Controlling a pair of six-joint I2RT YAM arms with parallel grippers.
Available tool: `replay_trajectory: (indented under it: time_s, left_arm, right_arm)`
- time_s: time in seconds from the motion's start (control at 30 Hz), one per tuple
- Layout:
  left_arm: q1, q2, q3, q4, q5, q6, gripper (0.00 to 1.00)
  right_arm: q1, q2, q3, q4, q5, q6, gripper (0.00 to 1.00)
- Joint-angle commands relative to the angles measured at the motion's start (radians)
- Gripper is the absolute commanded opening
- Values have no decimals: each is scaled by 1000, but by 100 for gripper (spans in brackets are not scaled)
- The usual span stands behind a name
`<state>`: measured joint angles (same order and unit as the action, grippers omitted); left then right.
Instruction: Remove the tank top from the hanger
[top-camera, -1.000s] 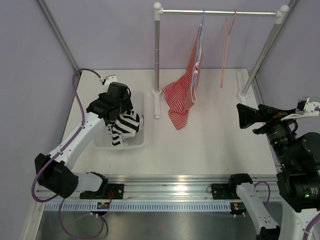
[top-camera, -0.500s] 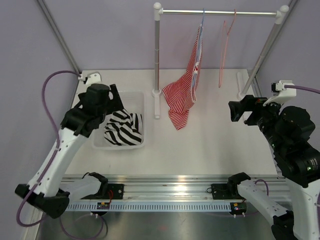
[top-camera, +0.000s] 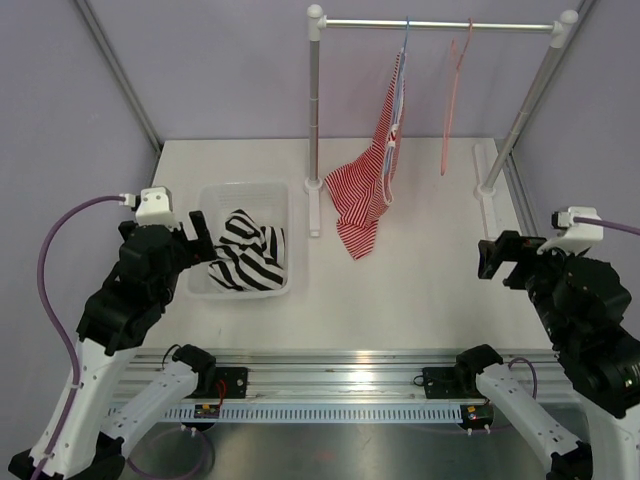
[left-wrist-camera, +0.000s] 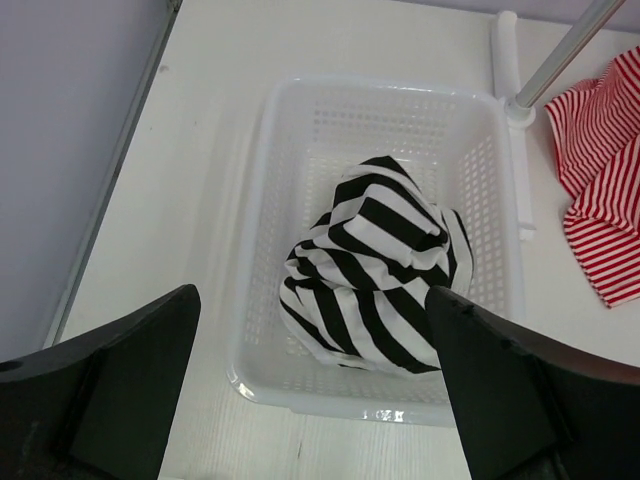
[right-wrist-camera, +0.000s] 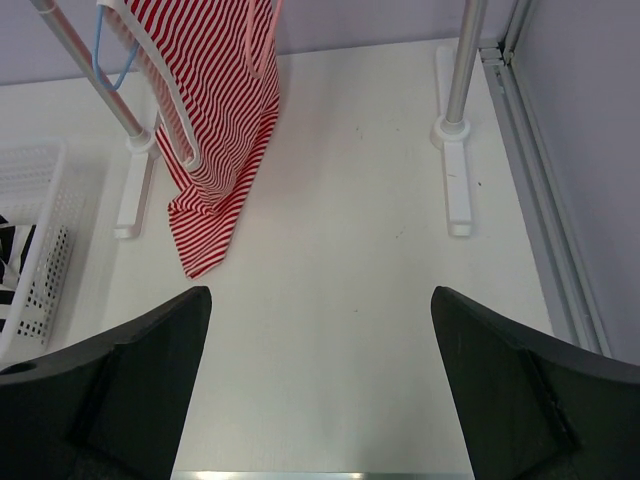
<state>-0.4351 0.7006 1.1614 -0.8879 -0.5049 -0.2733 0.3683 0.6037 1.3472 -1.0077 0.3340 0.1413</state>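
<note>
**Tank top lies in the basket; both tools wide and holding nothing**

Top view: the tank top (top-camera: 248, 262) lies crumpled in the white basket (top-camera: 245, 188) on the left of the worktop (top-camera: 420, 270). The pink hanger (top-camera: 452, 100) hangs bare on the rail (top-camera: 440, 24), near the red-striped garment (top-camera: 365, 190). The left tool (top-camera: 198, 250) is just beside the basket. The right tool (top-camera: 503, 262) is over the right side.

Left wrist view: the left tool (left-wrist-camera: 310, 293) has its jaws wide above the tank top (left-wrist-camera: 375, 265) and the basket (left-wrist-camera: 380, 90).

Right wrist view: the right tool (right-wrist-camera: 320, 295) has its jaws wide over bare worktop (right-wrist-camera: 350, 300), with the red-striped garment (right-wrist-camera: 220, 120) at upper left.
</note>
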Motion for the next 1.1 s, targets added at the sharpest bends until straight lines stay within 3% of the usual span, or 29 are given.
replay_trajectory:
  time_s: [0.0,0.13,0.4,1.07]
  left_arm:
    - [47,-64,-71,128,3,43,99]
    - [124,-113,-123,145,46,37,99]
    - [156,-219,-261,193,94,20,99]
    - [159,-302,-293,219,34,28,99]
  right_arm:
    - [8,-73,-36,-31,37,-11,100]
    - [9,-131,-82,-26,62,-20,99]
    - [8,-153,-92,-2,83,-29,99]
    - [8,-76,-86,20,88,-11,100]
